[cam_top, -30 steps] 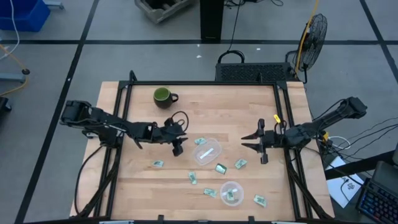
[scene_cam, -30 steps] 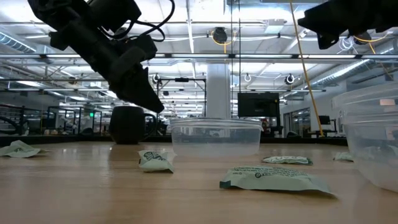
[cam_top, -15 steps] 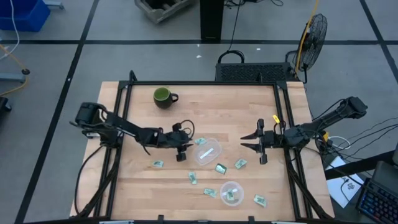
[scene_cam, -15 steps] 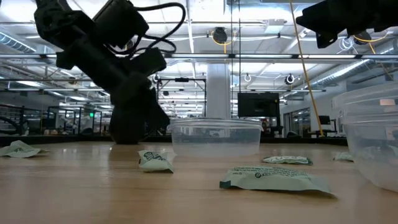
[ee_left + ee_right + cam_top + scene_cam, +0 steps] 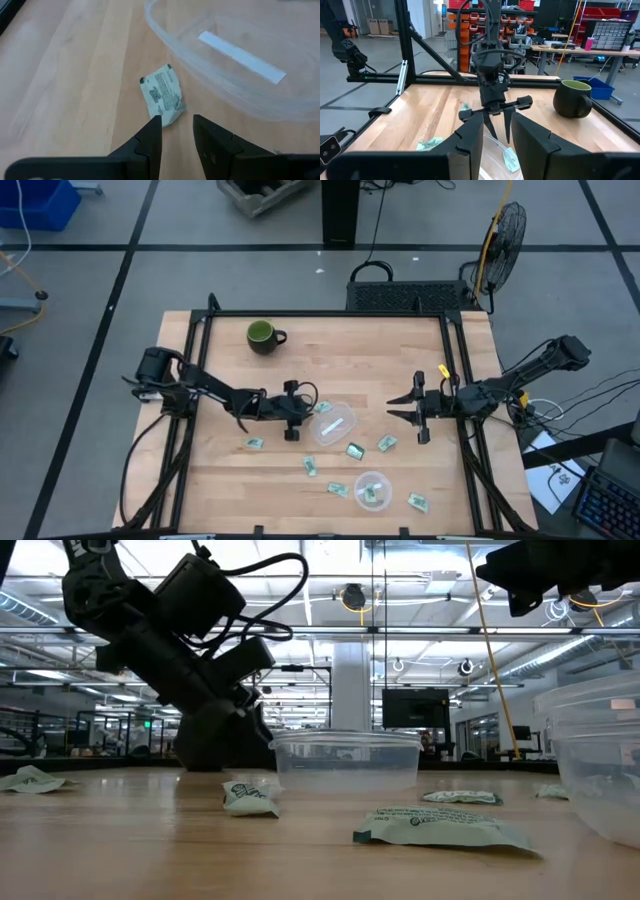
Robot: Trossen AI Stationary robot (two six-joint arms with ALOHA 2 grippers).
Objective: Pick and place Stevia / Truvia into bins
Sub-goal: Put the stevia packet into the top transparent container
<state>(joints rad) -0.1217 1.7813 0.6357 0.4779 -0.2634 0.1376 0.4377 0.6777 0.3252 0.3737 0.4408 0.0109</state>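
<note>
Just beyond the left tool's point(image 5: 177, 131) parted fingertips, a Stevia packet point(image 5: 162, 94) beside the clear bin point(image 5: 235, 75).

A pale wooden table point(image 5: 390, 350) carries scattered Stevia packets point(image 5: 356, 451), two clear bins point(image 5: 334, 424) and a green mug point(image 5: 263, 335).

Dark green mug point(image 5: 264, 336) upright at table's point(image 5: 380, 360) far-left corner; black fan point(image 5: 503, 232) on floor beyond right side.
</note>
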